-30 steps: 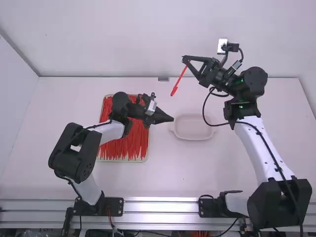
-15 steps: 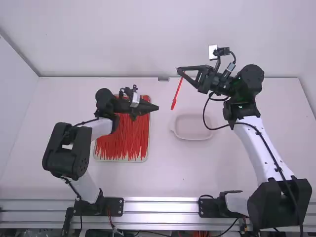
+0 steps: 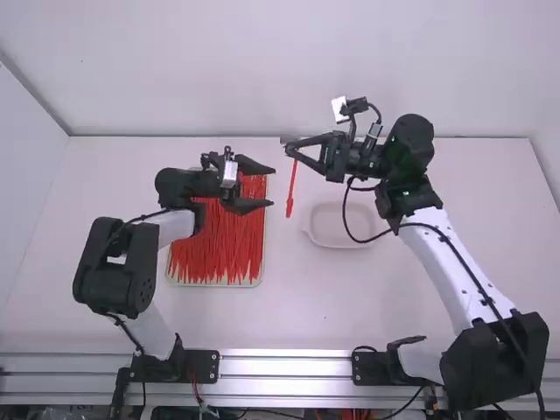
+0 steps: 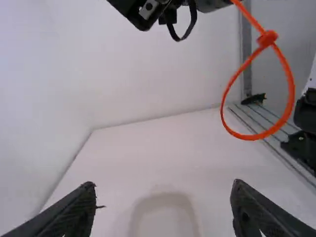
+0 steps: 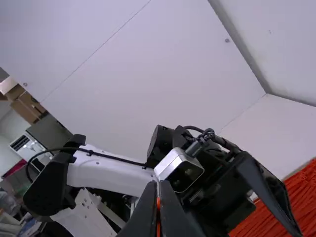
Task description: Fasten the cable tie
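Seen from above, the slim red-orange plastic cable tie [image 3: 290, 188] reads as a bare strip, its top end buried in the right claw [image 3: 293, 150], which is pinched tight on it with the arm raised across mid-table. The left claw [image 3: 271, 185] gapes wide and empty, held level over the flat tray of red ties [image 3: 219, 254].

Bright, even light; soft shadows

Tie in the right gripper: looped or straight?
Looped. In the left wrist view the cable tie passes through its own head and forms a closed ring, hanging from the right gripper. It is a wide loop, not cinched.
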You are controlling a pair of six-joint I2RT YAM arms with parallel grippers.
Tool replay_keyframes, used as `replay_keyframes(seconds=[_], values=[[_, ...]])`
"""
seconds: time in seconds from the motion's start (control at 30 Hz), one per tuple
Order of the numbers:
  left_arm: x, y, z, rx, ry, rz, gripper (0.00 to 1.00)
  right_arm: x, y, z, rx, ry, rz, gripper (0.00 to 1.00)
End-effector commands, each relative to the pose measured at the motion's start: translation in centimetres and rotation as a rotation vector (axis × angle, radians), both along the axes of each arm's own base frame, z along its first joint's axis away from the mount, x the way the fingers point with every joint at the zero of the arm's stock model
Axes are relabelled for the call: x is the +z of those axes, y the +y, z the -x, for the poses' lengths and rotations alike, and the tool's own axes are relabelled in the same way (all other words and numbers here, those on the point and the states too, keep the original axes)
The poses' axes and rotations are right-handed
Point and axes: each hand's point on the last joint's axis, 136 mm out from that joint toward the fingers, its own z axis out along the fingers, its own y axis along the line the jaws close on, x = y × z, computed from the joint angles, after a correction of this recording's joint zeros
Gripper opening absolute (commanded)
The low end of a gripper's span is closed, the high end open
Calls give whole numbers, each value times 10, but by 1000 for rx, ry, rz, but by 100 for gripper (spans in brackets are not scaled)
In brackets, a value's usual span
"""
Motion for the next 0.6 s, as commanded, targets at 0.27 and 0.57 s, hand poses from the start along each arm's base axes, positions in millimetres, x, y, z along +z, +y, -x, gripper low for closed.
replay_keyframes(seconds=[0.27, 0.57], values=[[17, -12, 4, -58, 31, -10, 68, -9, 2, -4, -34, -9, 30, 0], [18, -31, 19, -129, 15, -17, 68, -10, 6, -4, -40, -24, 35, 0]])
